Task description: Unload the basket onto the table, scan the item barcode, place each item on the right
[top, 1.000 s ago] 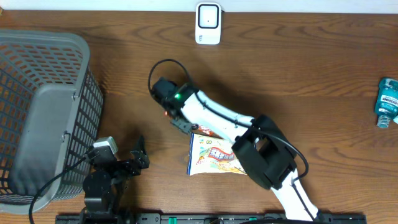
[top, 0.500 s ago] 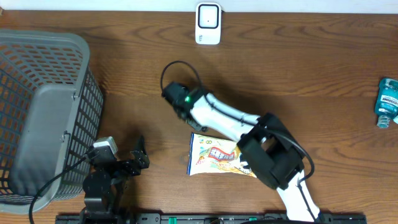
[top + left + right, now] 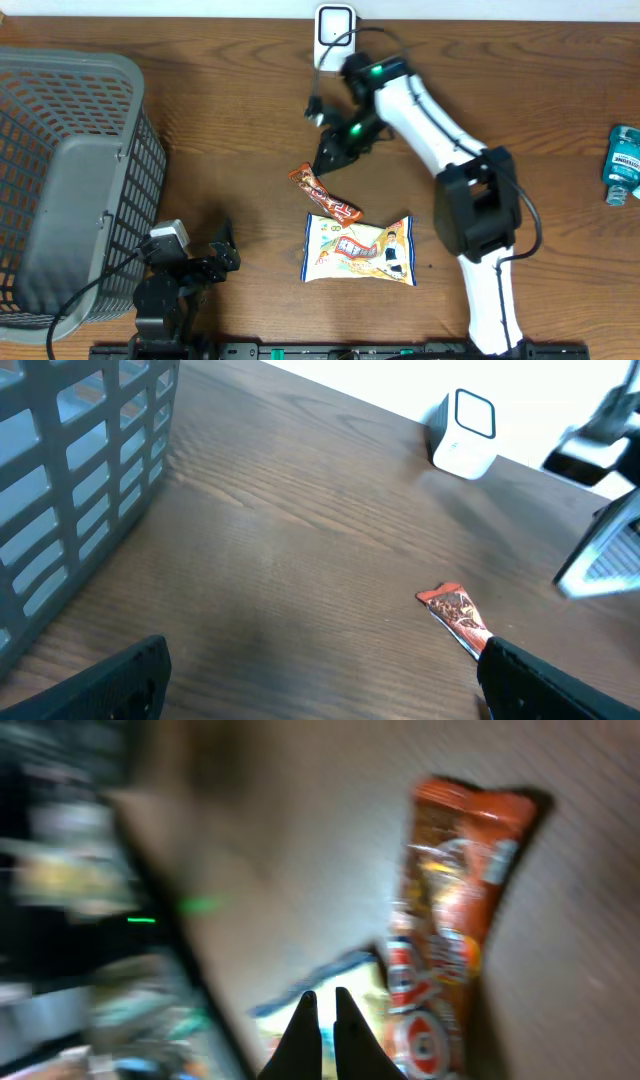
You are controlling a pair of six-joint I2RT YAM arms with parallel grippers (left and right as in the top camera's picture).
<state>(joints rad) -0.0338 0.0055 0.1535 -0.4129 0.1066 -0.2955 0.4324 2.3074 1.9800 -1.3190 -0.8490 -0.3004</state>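
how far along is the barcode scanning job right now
Done: nothing shows as scanned; the orange snack bar and snack bag lie on the table. In hand: nothing; the right hand is shut and empty between bar and scanner, the left hand open near the basket. Left: grasp an item, show its barcode to the scanner.

The brown wood-grain tabletop (image 3: 220, 110) is showing a smooth, low-sheen finish. Just beside the right end effector (image 3: 325, 160), an orange snack bar wrapper (image 3: 325, 194) is gleaming like glossy foil. Past it, a printed pouch (image 3: 360, 250) is shining, slightly crinkled. Near the end effector's other side, a white scanner (image 3: 334, 30) is looking like smooth plastic. Well apart, a grey basket (image 3: 70, 62) is looking like matt plastic lattice.
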